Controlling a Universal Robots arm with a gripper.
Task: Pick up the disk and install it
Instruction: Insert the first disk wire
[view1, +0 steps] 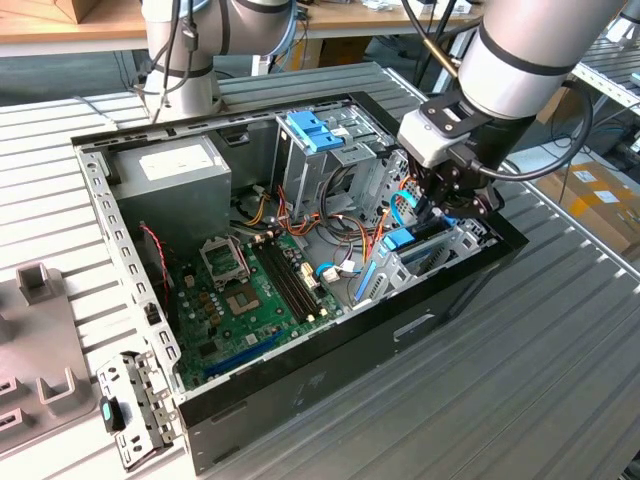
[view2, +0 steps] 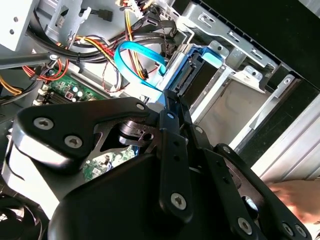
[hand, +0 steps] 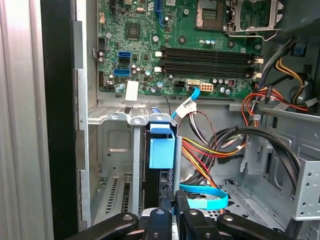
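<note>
The disk (view1: 400, 240), dark metal in a light-blue carrier, stands on edge in the metal drive cage (view1: 445, 255) at the front corner of the open computer case, on the exterior view's right. Both wrist views show the disk (hand: 162, 147) (view2: 200, 75) sitting between the cage walls. My gripper (view1: 447, 205) hangs right over the disk's cable end. Its dark fingers (hand: 161, 216) lie close together at that end, and the gripper (view2: 174, 100) (hand: 172, 210) looks shut. Whether it pinches the carrier's edge is hidden.
A looped blue data cable (view2: 135, 60) and bundles of red, yellow and black wires (hand: 210, 145) crowd the space beside the cage. The motherboard (view1: 250, 290), power supply (view1: 170, 170) and upper bay with its blue latch (view1: 315, 128) take up the case. A loose metal bracket (view1: 130, 410) lies outside on the slatted table.
</note>
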